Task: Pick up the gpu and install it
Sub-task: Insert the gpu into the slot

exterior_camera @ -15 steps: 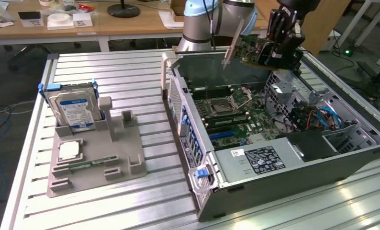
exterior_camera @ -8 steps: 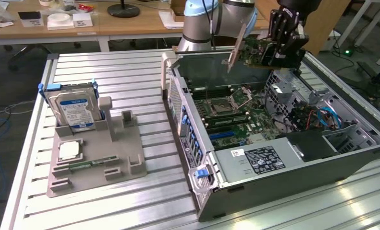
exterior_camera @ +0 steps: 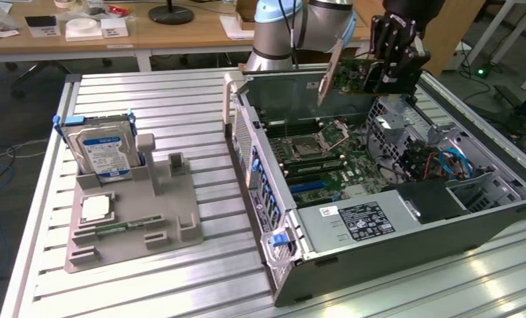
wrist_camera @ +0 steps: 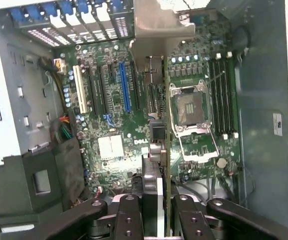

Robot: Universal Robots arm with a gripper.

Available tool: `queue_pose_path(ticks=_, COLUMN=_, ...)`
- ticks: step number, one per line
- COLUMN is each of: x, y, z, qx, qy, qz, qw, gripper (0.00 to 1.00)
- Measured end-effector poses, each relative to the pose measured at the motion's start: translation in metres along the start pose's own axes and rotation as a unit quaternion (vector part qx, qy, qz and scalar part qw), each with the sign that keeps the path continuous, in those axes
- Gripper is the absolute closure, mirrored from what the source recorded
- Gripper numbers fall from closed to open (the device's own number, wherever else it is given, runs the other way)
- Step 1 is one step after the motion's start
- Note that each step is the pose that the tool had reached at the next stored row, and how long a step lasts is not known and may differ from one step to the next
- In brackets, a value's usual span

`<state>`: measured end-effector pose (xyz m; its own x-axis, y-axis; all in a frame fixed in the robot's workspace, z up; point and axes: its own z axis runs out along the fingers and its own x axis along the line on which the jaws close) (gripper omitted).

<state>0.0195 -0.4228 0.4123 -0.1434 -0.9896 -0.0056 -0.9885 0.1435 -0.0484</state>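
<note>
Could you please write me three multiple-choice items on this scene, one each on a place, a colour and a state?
1. Where is the gpu?
A. beside the hard drive
B. in the claw, above the case
C. lying loose inside the case

2. What colour is the hard drive's label?
A. blue and white
B. red
C. green

3. How is the case?
A. shut
B. upside down
C. side open

Answers: B, the claw grips the card over the case; A, the upright drive's face shows it; C, the motherboard lies exposed.
</note>
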Motion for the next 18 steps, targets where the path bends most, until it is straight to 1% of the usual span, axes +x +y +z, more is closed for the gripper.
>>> queue_pose_path(ticks=3, x=0.001, y=0.0004, z=0.0027, qx=0.0, qy=-0.0003, qz=-0.006, qw=1.0, gripper=0.72)
queue_pose_path(ticks=8, x=0.007, y=0.0052, z=0.0104, qx=0.0001, qy=-0.0011, qz=-0.007, qw=1.0, gripper=0.72)
queue_pose_path(ticks=9, x=0.007, y=0.0057, z=0.0109, qx=0.002, qy=-0.0012, qz=-0.007, qw=1.0, gripper=0.72)
queue_pose_path(ticks=10, x=0.008, y=0.0061, z=0.0113, qx=0.0055, qy=-0.0016, qz=-0.007, qw=1.0, gripper=0.72)
queue_pose_path(ticks=11, x=0.008, y=0.0065, z=0.0119, qx=0.008, qy=-0.002, qz=-0.007, qw=0.9999, gripper=0.72)
queue_pose_path(ticks=14, x=0.012, y=0.0061, z=0.0133, qx=0.0146, qy=-0.003, qz=-0.008, qw=0.9999, gripper=0.72)
queue_pose_path(ticks=15, x=0.013, y=0.0061, z=0.0142, qx=0.0161, qy=-0.0033, qz=-0.009, qw=0.9998, gripper=0.72)
queue_pose_path(ticks=17, x=0.016, y=0.0061, z=0.0174, qx=0.0162, qy=-0.0035, qz=-0.011, qw=0.9998, gripper=0.72)
queue_pose_path(ticks=18, x=0.016, y=0.0062, z=0.019, qx=0.0156, qy=-0.0037, qz=-0.016, qw=0.9997, gripper=0.72)
